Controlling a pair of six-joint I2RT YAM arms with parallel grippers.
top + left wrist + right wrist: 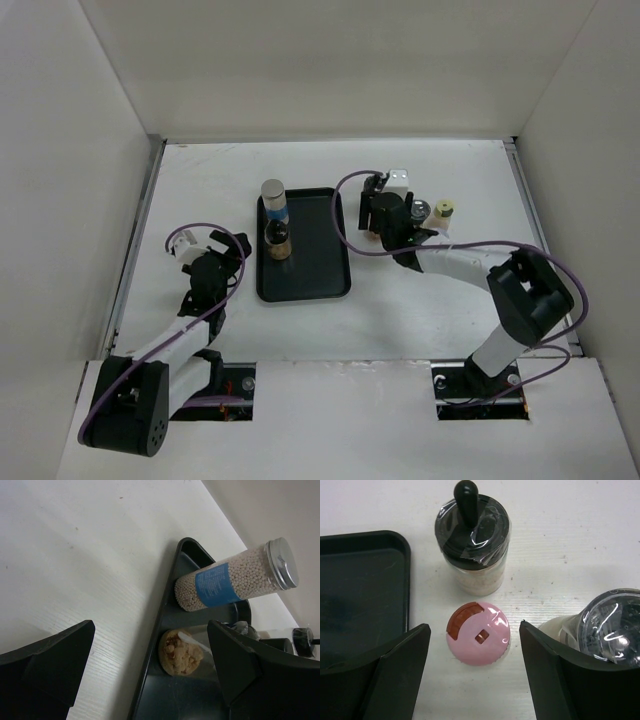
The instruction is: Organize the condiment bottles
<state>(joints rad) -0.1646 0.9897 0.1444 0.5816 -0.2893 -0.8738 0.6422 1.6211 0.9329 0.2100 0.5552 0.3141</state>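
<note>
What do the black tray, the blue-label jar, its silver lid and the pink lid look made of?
The black tray looks like moulded plastic: matte, rounded rim. The blue-label jar has a clear body, glass or plastic, unclear which; its silver lid looks like brushed metal: ridged edge, dull shine. The pink lid seems glossy plastic, with highlights and a moulded flap.
</note>
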